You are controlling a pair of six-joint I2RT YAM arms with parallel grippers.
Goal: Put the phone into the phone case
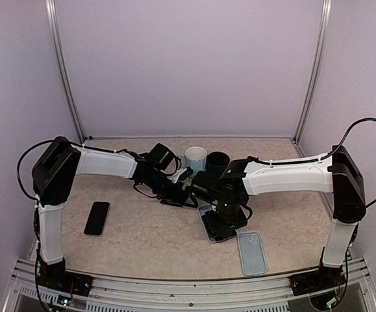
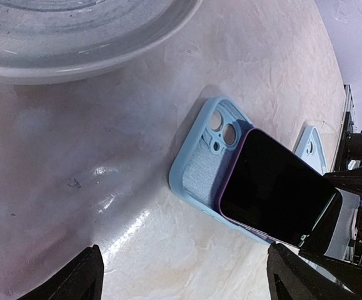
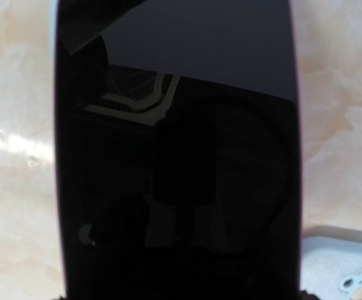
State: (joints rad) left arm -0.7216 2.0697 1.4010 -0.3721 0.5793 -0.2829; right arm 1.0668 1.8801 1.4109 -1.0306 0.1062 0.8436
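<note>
Within right end effector [image 1: 221,220]: phone [image 2: 271,190], leaning on phone case [image 2: 198,170].

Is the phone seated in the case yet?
Not seated. Left wrist view shows the phone tilted over the blue case, the case's camera-cutout end uncovered.

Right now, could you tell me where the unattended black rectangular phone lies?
In the top view, the black phone lies flat on the table's left, beside the left arm's upright link.
</note>
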